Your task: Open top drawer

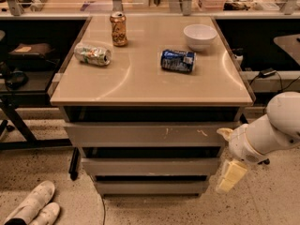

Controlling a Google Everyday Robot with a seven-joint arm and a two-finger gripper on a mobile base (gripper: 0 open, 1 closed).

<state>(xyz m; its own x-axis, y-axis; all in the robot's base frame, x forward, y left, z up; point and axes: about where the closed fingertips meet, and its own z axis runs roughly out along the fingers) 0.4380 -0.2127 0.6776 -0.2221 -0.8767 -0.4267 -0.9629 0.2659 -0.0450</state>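
Camera view: we see the top drawer directly beneath the table top, above two narrower drawer fronts; the gripper sits at its right end, fingers spread, the upper one just beside the drawer's right edge

No lettering is being made out on the upright brown can, the lying green can or the lying blue can, while the gripper is being held just right of the top drawer.
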